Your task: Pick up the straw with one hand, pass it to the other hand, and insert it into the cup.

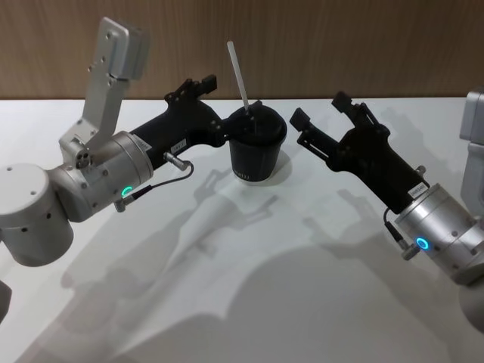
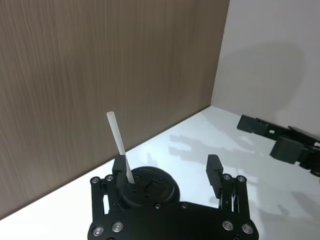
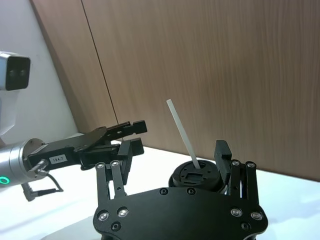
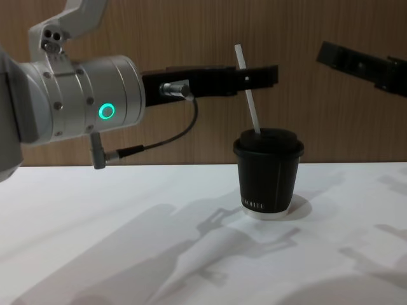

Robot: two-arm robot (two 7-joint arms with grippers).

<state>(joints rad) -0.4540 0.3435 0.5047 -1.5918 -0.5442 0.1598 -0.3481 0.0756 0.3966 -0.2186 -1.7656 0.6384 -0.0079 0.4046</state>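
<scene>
We see the cup point(image 1: 257, 148) standing upright on the white table point(image 1: 227, 302), near the wooden back wall point(image 1: 302, 45), with its domed lid on. The straw point(image 1: 238, 74) stands in the lid, its lower end down through the hole and its upper part leaning toward our left and the wall. No gripper touches it. Our left gripper point(image 1: 215, 102), on the silver wrist with the green ring, hangs just beside the cup on its left, raised to about the height of the straw's middle; in the left wrist view its fingers point(image 2: 214, 172) stand wide apart, with the lid and straw point(image 2: 119, 146) showing between them and beyond. Our right gripper point(image 1: 321, 110) hovers off the table to the right of the cup, clear of it, and its claw is also spread wide; the right wrist view looks past its fingers point(image 3: 223, 152) at the lid, the straw point(image 3: 183, 134) and the left gripper point(image 3: 127, 132) beyond.
</scene>
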